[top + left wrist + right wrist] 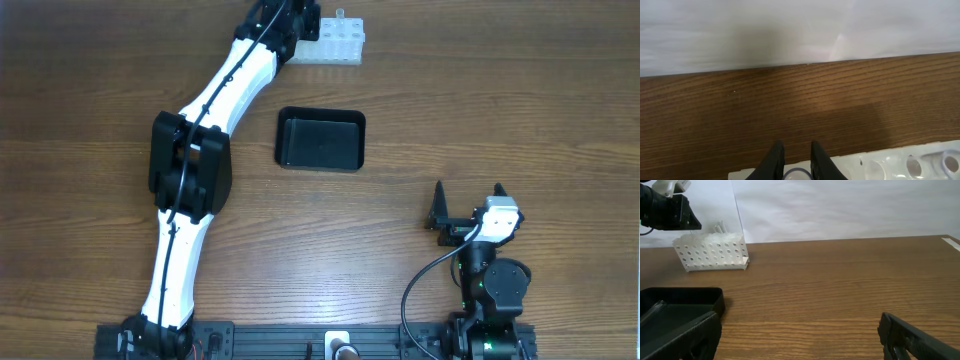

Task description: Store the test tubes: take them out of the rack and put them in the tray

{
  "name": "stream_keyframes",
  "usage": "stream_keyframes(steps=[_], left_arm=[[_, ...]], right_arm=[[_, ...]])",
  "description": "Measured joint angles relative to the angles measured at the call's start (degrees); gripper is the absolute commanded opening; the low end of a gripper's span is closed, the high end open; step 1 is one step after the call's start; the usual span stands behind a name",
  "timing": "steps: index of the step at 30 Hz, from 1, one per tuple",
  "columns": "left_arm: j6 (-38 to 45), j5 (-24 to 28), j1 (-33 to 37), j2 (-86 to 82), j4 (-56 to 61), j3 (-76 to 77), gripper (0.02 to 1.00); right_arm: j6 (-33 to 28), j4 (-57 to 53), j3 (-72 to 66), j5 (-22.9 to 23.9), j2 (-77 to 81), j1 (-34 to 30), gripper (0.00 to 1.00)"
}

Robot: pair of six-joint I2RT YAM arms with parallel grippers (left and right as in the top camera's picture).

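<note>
**Q:** On the wooden surface, what is laid out, from the largest item down?

**A:** The left arm stretches to the far edge, because the white rack stands there. The black tray lies open side up, between the rack and the arm bases and apart from the rack. No tube can be made out in it.

**Q:** And the pincers?

**A:** The left pincer sits over one end of the rack. It is drawn narrow and pinches the rim of a test tube standing in its hole, a grip from above that should suit a straight lift. The right pincer is spread wide and holds nothing. It sits near its own base, probably to keep the path to the tray free.

**Q:** Stage?

**A:** Judged to be the first extraction. At least one more tube stands in the rack.
</note>
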Motion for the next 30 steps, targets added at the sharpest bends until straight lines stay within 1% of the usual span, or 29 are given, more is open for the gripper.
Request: stream_keyframes(steps=[19, 30], left_arm=[[0.0, -0.4, -0.1, -1.3, -2.8, 0.0, 0.082], [0.0, -1.0, -0.2, -8.5, -2.8, 0.0, 0.073]], right_arm=[[0.0, 0.0, 0.0, 0.0, 0.0, 0.0, 0.991], [0.0, 0.0, 0.0, 0.0, 0.0, 0.0, 0.991]])
